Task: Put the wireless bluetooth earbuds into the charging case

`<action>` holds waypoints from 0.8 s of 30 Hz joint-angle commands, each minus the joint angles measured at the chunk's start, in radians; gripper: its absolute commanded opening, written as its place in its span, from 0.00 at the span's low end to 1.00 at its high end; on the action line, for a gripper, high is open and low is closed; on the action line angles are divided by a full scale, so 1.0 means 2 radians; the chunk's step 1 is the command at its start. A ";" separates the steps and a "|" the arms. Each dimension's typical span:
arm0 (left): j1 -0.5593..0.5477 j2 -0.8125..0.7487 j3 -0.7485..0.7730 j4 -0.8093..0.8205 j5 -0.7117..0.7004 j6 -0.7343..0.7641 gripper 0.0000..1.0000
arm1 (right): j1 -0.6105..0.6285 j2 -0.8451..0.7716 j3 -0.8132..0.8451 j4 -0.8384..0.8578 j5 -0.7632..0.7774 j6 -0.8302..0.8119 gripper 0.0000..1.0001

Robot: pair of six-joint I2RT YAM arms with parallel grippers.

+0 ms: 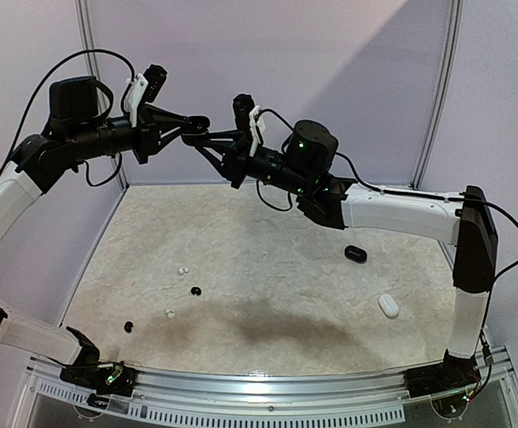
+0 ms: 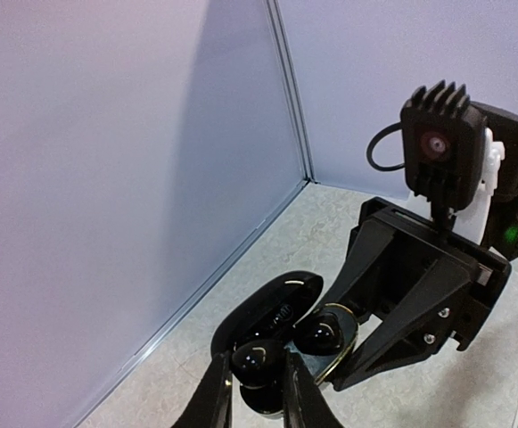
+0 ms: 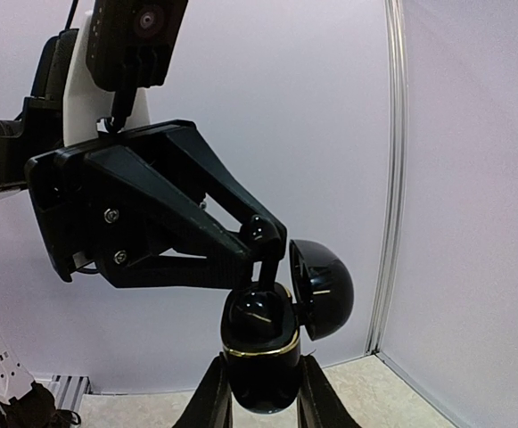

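My two arms meet in the air well above the back of the bench [image 1: 285, 223]. My right jaws are clamped from both sides on the lower half of a black charging case [image 3: 259, 379], which stands upright with a thin gold band around its rim. Its lid [image 3: 323, 290] is swung open to one side, hinged and tilted back. My left jaws come to the case from the side, pinched tight on a glossy black earbud [image 2: 259, 357] that sits at the mouth of the case. I cannot tell from either wrist view whether it is fully seated in its pocket or only resting on top. Just beside it, a second black earbud [image 2: 316, 332] already lies inside the case. Down on the bench, the other pieces lie well apart from my jaws. A white earbud [image 1: 182, 268], a black earbud on the bench [image 1: 195, 291], another white one [image 1: 170, 313] and another black one [image 1: 128, 326] are scattered on the left half. A shut black case [image 1: 356, 254] and a white case [image 1: 389, 306] lie on the right half, under my right arm [image 1: 401, 214].
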 commanded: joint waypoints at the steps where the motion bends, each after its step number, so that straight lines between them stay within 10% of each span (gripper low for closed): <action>1: -0.008 0.006 -0.008 -0.022 -0.003 -0.004 0.21 | 0.004 0.005 0.023 0.021 -0.008 -0.001 0.00; 24: -0.007 0.003 -0.011 -0.021 0.013 -0.003 0.33 | 0.005 0.006 0.024 0.015 -0.004 0.000 0.00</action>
